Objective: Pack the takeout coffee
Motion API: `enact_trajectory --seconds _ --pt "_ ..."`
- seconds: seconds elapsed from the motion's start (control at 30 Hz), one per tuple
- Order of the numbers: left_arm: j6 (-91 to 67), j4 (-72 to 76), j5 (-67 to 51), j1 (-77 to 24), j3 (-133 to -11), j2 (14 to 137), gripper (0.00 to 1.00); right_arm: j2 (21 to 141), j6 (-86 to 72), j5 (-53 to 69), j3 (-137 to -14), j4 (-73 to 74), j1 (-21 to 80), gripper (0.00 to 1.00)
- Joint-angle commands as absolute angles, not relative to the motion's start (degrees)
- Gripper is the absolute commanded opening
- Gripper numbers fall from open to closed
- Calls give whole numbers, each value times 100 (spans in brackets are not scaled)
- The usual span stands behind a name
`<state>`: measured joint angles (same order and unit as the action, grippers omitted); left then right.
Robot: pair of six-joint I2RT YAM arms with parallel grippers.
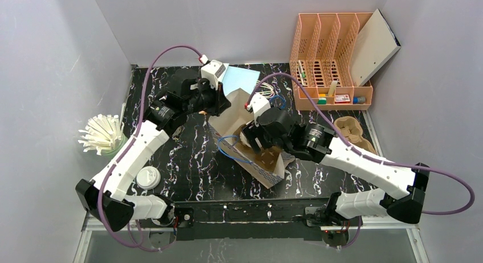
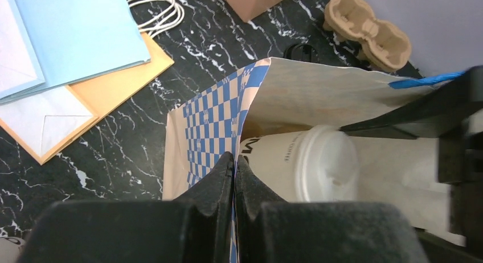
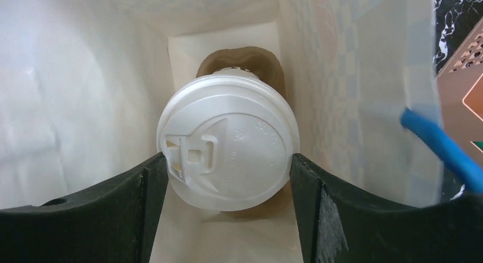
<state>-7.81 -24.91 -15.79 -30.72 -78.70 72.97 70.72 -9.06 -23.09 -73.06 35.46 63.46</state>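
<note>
Your left gripper [image 2: 234, 160] is clenched on the checked side edge of the paper bag [image 2: 211, 118], pinching it to hold the mouth wide at the middle of the bench [image 1: 188, 160]. Your right gripper [image 3: 229, 169] reaches just inside, grasping the coffee cup [image 3: 228, 132] with a finger pressed to each side of its white lid [image 3: 250, 103]. The cup is held in the bag, over a brown cardboard tray [image 3: 274, 66] at the bottom; whether it is fully seated there cannot be told. Room is tight: the bag's pale walls close in on both fingers, nearer on the right, where the blue handle [image 3: 436, 140] crosses just beside the finger. By the look of it, you have little space to spread the fingers before they push the paper, and the way out is straight back through the mouth. Outside, flat paper bags [image 2: 85, 41] lie near the held edge, and a spare cup tray [image 2: 367, 32] stands well apart.
</note>
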Motion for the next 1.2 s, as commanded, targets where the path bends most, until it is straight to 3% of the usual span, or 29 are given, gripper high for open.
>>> enact_trajectory --seconds 0.0,0.5,0.93,1.17 --pt "-1107 -2164 -1360 -3138 -7957 6900 0 7371 -1025 -2454 -7423 3826 6345 31" --pt "-1863 -2079 -910 -3146 -7644 6604 0 7193 -862 -2152 -7225 4240 6343 30" --pt "-2215 -1933 -747 -3196 -6712 5726 0 6896 -980 -1944 -6454 3781 6340 29" --pt "-2556 -2068 -1126 -3258 -6058 5362 0 7108 -910 -1782 -6648 3723 6341 29"
